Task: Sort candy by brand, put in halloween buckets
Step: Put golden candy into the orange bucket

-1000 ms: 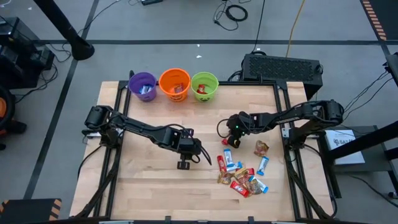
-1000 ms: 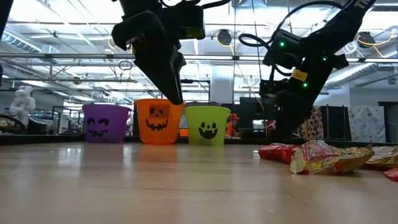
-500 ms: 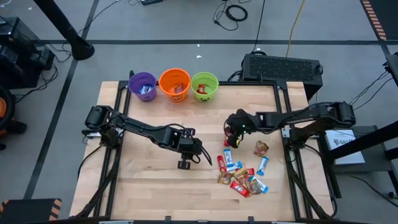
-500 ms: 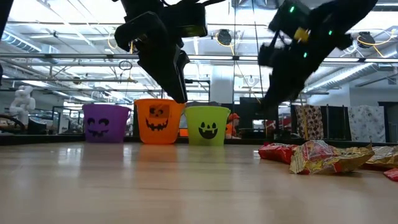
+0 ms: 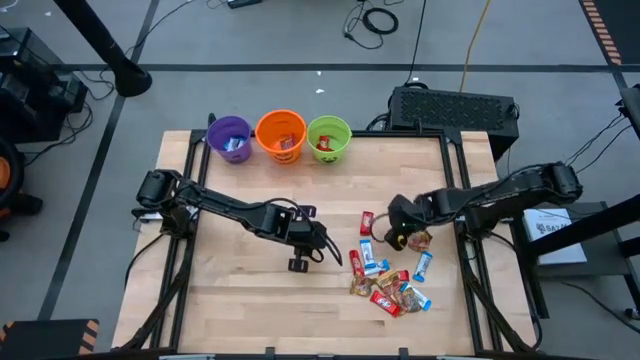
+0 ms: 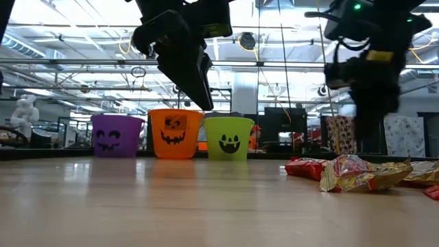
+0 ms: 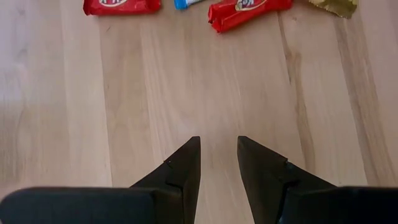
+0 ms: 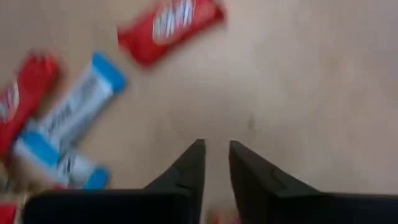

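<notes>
Holding the right gripper [image 5: 397, 238] over the far edge of the candy pile [image 5: 385, 280], fingers slightly parted and pinching nothing; resting the left gripper [image 5: 299, 263] near the pile, likewise parted and empty. Risking a pinch on two overlapping wrappers, mixing brands in the halloween buckets [image 5: 281, 135] well beyond the pile.

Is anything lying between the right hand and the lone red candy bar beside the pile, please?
Nothing visible: bare wood separates the right hand from the red candy bar, and its fingers hold nothing.
</notes>
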You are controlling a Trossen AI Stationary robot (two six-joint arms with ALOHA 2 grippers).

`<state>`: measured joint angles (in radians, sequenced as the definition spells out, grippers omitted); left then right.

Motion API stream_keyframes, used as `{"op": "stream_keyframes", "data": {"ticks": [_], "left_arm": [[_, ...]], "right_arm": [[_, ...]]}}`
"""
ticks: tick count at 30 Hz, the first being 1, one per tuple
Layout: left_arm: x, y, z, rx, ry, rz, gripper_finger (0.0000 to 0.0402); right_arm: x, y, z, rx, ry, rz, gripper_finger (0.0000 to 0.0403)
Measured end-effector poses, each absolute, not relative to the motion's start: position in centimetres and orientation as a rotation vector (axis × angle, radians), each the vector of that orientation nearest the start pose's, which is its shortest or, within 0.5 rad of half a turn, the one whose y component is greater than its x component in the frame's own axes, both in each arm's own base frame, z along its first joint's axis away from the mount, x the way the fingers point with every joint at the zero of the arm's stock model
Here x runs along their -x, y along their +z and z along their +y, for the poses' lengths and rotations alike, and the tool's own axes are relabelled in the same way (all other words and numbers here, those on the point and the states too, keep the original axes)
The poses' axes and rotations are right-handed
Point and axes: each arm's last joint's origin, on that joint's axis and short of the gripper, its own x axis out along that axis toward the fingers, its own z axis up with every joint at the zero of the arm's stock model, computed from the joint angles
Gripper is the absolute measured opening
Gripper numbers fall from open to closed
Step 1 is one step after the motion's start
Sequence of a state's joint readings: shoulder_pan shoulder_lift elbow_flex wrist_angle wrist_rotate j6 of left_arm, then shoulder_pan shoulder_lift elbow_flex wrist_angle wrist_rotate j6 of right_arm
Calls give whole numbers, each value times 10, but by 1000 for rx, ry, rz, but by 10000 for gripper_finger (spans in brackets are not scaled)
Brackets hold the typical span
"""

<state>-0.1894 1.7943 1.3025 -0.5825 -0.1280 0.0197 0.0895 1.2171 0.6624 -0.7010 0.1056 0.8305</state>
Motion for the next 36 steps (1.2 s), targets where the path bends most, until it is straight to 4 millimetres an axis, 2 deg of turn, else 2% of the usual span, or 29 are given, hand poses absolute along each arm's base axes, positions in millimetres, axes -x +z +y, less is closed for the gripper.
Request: {"op": "stream_keyframes", "data": {"ticks": [4, 8, 11, 15, 20, 26, 29, 33, 36], "left_arm": [[-363, 213, -66, -206, -77, 1058, 114], [-363, 214, -66, -206, -77, 1054, 114], [-364, 214, -66, -205, -77, 1041, 114], [-366, 215, -66, -201, -77, 1017, 114], [-367, 216, -67, -200, -77, 1012, 114], [-367, 216, -67, -200, -77, 1012, 114], [-367, 216, -67, -200, -77, 1012, 114], [-367, 216, -67, -219, -87, 1012, 114], [-367, 216, -66, -221, -87, 1013, 114]], "right_arm": [[-186, 179, 31, -680, -556, 1270, 116], [-182, 175, 48, -701, -606, 1287, 159], [-180, 169, 54, -707, -683, 1313, 179], [-182, 155, 59, -679, -742, 1383, 183], [-185, 140, 62, -623, -779, 1448, 148], [-189, 140, 64, -619, -714, 1451, 49], [-192, 149, 66, -619, -654, 1422, 11], [-203, 173, 67, -552, -552, 1319, 22], [-213, 200, 67, -431, -434, 1184, 29]]}}
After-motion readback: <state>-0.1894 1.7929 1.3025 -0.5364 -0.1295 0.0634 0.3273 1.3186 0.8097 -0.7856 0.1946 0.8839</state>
